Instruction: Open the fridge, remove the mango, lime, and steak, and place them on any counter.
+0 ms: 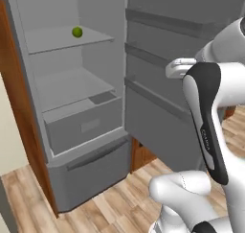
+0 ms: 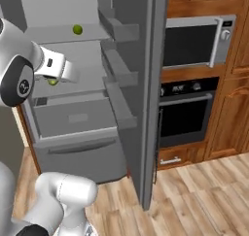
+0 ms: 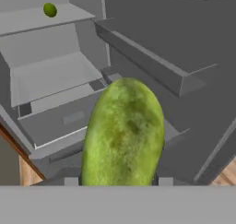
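Small round bright green lime (image 1: 77,32) sits alone on the upper grey shelf of the tall matte grey fridge (image 1: 67,131), whose door (image 2: 141,84) hangs wide open with its shelf bins facing the arm. The two-finger gripper (image 3: 122,179) is clenched on the elongated yellow-green mango (image 3: 123,135), held out in front of the open compartment, though the fingertips are mostly hidden behind the fruit. To the right, past the door edge, are a black microwave (image 2: 194,41) and black wall oven (image 2: 187,113) in reddish wood cabinets.

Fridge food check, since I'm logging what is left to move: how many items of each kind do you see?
lime: 1, on the upper shelf of the fridge
mango: 1, held in the hand
steak: 0 seen
Total: 2
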Controlling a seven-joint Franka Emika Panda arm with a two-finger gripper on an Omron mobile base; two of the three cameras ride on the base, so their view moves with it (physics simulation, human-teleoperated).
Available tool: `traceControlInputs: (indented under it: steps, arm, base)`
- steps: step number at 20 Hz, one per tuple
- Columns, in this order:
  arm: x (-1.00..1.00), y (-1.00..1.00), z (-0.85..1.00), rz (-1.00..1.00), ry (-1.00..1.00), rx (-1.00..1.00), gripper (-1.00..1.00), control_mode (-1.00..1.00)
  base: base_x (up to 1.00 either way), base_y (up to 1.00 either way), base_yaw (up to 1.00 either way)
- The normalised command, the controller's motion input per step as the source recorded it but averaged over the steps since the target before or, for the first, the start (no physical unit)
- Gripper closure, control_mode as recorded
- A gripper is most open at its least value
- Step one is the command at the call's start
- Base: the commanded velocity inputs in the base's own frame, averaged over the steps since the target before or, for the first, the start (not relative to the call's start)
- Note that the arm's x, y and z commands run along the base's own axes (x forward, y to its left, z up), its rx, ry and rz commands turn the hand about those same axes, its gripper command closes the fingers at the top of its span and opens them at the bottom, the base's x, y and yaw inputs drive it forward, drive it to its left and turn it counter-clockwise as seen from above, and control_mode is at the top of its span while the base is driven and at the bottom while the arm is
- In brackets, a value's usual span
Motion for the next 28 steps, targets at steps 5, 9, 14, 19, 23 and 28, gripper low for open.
traceControlInputs:
  steps: [5,9,14,19,23,28]
  arm:
    - [0.00,0.00,0.00,0.00,0.00,0.00,1.00,1.00]
    - [0.00,0.00,0.00,0.00,0.00,0.00,1.00,1.00]
    - [0.00,0.00,0.00,0.00,0.00,0.00,1.00,1.00]
    - [0.00,0.00,0.00,0.00,0.00,0.00,1.00,1.00]
    - [0.00,0.00,0.00,0.00,0.00,0.00,1.00,1.00]
    - [0.00,0.00,0.00,0.00,0.00,0.00,1.00,1.00]
  base:
    - [-1.00,0.00,-0.44]
    - [-1.00,-0.04,-0.45]
    - [-1.00,-0.20,-0.46]
    - [-1.00,-0.31,-0.48]
    - [-0.63,-0.47,-0.50]
    - [-0.01,-0.70,-0.38]
